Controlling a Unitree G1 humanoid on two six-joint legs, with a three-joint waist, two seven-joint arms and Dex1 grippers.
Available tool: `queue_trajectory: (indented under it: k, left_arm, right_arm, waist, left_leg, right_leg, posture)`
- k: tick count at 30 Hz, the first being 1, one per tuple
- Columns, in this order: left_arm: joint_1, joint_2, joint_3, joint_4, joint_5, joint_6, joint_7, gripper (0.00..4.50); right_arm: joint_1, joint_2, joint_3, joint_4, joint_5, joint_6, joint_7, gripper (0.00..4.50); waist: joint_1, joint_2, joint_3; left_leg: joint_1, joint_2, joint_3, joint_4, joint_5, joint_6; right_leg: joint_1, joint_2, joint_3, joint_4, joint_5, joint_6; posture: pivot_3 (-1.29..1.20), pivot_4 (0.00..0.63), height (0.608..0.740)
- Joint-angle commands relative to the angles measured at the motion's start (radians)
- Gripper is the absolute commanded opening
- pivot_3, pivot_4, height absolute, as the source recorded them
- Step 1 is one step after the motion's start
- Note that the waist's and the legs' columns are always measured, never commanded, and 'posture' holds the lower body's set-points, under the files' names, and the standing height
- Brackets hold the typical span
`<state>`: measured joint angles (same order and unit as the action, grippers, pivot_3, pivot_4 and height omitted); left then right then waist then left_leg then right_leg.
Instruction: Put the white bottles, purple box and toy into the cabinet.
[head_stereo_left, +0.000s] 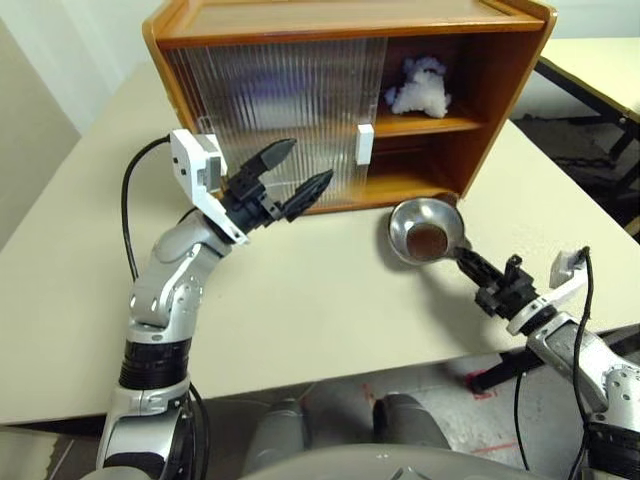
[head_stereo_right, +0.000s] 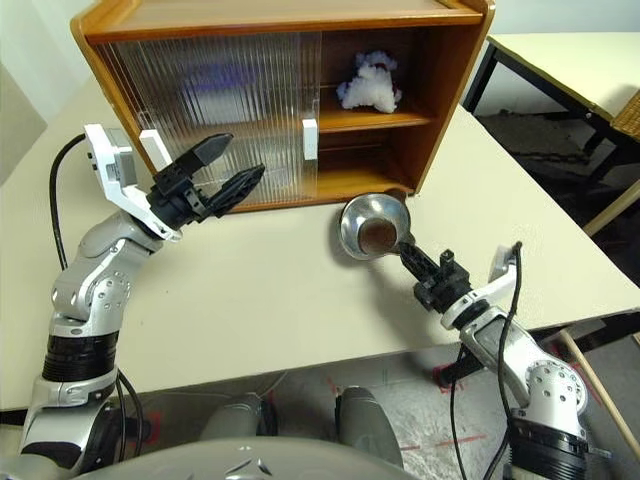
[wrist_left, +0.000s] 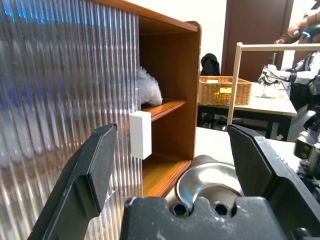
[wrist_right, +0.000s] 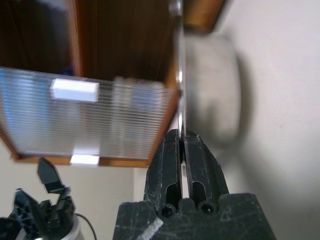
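Left eye view has the toy (head_stereo_left: 419, 87) already up on the inner shelf of the cabinet (head_stereo_left: 470, 125), a white fluffy lump sitting in the open right-hand bay, tucked towards the back. Cabinet stands at the far side of the pale table (head_stereo_left: 330, 300), and the ribbed sliding door (head_stereo_left: 275, 120) covers its left part, with a white handle (head_stereo_left: 365, 143) at the door's edge, right beside the opening. Something bluish shows dimly behind the ribbed panel, and I can't tell what it is.

Just in front of the open bay, there's the shiny metal bowl (head_stereo_left: 427, 230), tilted so its inside faces us, sitting close to the cabinet's lower edge. And the right gripper (head_stereo_left: 470, 263) has it: fingers pressed together on the bowl's rim, and the right wrist view shows the thin metal edge pinched between the two black fingers (wrist_right: 172, 150).

Over on the other side, the left gripper (head_stereo_left: 290, 175) hangs above the table in front of the ribbed door, fingers spread wide apart and nothing between them, pointing towards the handle. From the left wrist view you see the handle (wrist_left: 140, 134), the shelf with the toy (wrist_left: 149, 88) and the bowl (wrist_left: 212, 180) framed between those parted fingers (wrist_left: 87, 180), and a wicker basket (wrist_left: 224, 90) on another table well behind
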<state>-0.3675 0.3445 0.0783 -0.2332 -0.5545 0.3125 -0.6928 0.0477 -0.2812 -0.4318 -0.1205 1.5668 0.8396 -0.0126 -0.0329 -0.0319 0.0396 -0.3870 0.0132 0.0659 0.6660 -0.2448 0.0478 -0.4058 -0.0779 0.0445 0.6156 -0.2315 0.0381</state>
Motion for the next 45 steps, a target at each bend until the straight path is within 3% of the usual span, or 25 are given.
queue_trajectory:
  k: [1,8,13,22,34,45]
  left_arm:
    - [0.002,0.004,-0.004,-0.012,0.002,-0.005,0.001,4.5]
    - [-0.003,0.002,-0.008,-0.005,0.002,-0.005,-0.001,4.5]
    - [-0.006,0.009,-0.005,-0.001,0.001,-0.003,-0.008,4.5]
    - [-0.01,0.01,-0.007,0.002,0.004,-0.005,-0.008,4.5]
    - [-0.011,0.027,-0.001,-0.006,0.002,0.001,-0.009,4.5]
    - [-0.001,0.045,0.008,-0.026,-0.003,0.011,-0.002,4.5]
  right_arm:
    - [0.014,-0.004,-0.001,0.018,-0.023,-0.004,-0.028,0.01]
    - [0.009,0.016,-0.02,0.008,0.022,-0.017,-0.024,0.01]
    - [-0.02,0.071,-0.051,-0.02,0.166,-0.066,-0.089,0.01]
    - [-0.083,0.094,-0.075,0.035,0.28,-0.134,-0.128,0.01]
    - [-0.235,0.167,-0.057,0.183,0.193,-0.199,-0.071,0.01]
    - [-0.397,0.184,-0.082,0.471,0.018,-0.231,0.106,0.01]
  waist:
    - [0.0,-0.001,-0.001]
    - [-0.001,-0.001,-0.001]
    - [-0.003,0.0,-0.001]
    - [-0.005,0.0,-0.001]
    - [-0.004,0.001,-0.001]
    - [-0.003,0.001,-0.001]
  left_leg:
    - [0.0,0.0,0.0,0.0,0.0,0.0]
    - [0.0,0.0,0.001,0.001,0.0,0.0]
    - [0.0,0.0,0.001,0.0,0.0,0.0]
    - [-0.001,0.0,0.001,0.0,0.0,0.0]
    - [-0.001,0.0,0.001,0.0,0.0,0.0]
    - [-0.001,0.0,0.001,0.0,0.0,0.001]
  right_leg:
    - [0.0,0.0,0.0,0.0,0.0,0.0]
    - [0.0,-0.001,0.001,0.0,0.0,-0.002]
    - [0.0,-0.001,0.001,0.0,0.001,0.0]
    - [-0.001,0.0,0.001,0.0,0.001,0.0]
    - [-0.001,0.0,0.001,0.001,0.001,-0.001]
    - [-0.001,0.001,0.001,0.001,0.002,-0.002]
  posture:
    - [0.01,0.006,0.74]
    - [0.01,0.006,0.74]
    - [0.0,0.004,0.74]
    - [0.01,0.0,0.74]
    - [0.02,0.0,0.74]
    - [0.05,0.0,0.74]
